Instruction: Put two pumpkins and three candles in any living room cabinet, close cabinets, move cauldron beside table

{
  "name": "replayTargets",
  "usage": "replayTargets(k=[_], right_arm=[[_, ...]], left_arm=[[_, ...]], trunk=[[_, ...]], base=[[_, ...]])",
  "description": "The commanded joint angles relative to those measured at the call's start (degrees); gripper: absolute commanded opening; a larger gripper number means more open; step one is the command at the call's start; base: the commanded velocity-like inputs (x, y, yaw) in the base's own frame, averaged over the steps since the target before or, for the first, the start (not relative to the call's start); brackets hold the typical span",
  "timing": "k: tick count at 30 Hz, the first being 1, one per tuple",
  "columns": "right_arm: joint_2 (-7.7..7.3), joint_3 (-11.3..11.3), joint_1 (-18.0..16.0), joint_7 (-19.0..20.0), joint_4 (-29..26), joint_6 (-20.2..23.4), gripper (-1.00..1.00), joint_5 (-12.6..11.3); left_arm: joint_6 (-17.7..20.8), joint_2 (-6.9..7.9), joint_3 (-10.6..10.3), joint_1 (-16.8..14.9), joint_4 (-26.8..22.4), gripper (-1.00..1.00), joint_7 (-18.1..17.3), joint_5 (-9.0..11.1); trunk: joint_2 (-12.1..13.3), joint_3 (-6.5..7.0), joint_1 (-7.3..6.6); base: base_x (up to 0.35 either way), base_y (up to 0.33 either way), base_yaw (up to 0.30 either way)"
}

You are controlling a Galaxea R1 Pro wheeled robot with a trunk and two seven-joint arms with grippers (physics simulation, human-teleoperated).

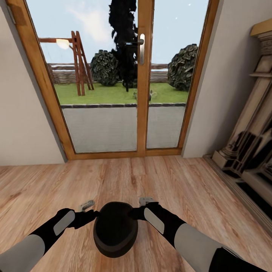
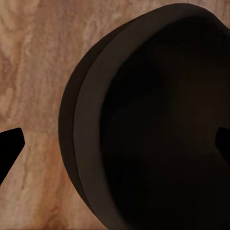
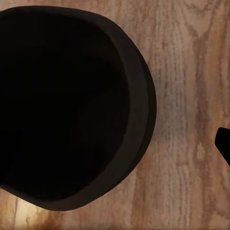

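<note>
The cauldron (image 1: 115, 230), a matte black round pot with a wide mouth, is low in the head view over the wooden floor, right in front of me and between my two arms. My left gripper (image 1: 90, 212) is at its left rim and my right gripper (image 1: 140, 208) at its right rim. In the left wrist view the cauldron (image 2: 158, 124) has one dark finger (image 2: 10, 146) outside its wall and the other over its mouth, wide apart. The right wrist view shows the cauldron (image 3: 72, 105) with one finger (image 3: 223, 143) out over the floor. Both grippers look open, straddling the rim.
A wood-framed glass double door (image 1: 143, 75) with a garden behind it stands straight ahead. Pale walls flank it. A carved fireplace surround (image 1: 253, 136) runs along the right side. Bare wooden floor (image 1: 151, 177) lies between me and the door.
</note>
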Motion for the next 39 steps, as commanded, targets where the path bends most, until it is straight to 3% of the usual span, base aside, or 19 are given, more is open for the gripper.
replayTargets(k=[1, 20, 30, 39], right_arm=[[-0.04, 0.4, -0.1, -0.5, -0.1, 0.0, 1.00, -0.6], [-0.04, 0.4, -0.1, -0.5, -0.1, 0.0, 1.00, -0.6], [0.12, 0.4, -0.1, -0.7, 0.6, -8.1, 1.00, -0.7], [0.37, 0.3, -0.1, -0.9, 1.1, -9.4, 1.00, -0.6]], left_arm=[[0.0, 0.07, -0.3, 0.0, -0.1, 1.00, 0.3, 0.5], [0.0, 0.07, -0.3, 0.0, -0.1, 1.00, 0.2, 0.5], [0.0, 0.07, -0.3, 0.0, -0.1, 1.00, 0.2, 0.5], [0.0, 0.09, -0.4, 0.0, -0.1, 1.00, 0.3, 0.4]], trunk=[[0.0, -0.05, -0.01], [-0.3, -4.26, 0.48], [-0.3, -4.26, 0.48], [-0.3, -4.71, 0.53]], base=[[0.002, 0.000, 0.000], [0.000, 0.000, 0.000], [0.000, 0.000, 0.000], [0.000, 0.000, 0.000]])
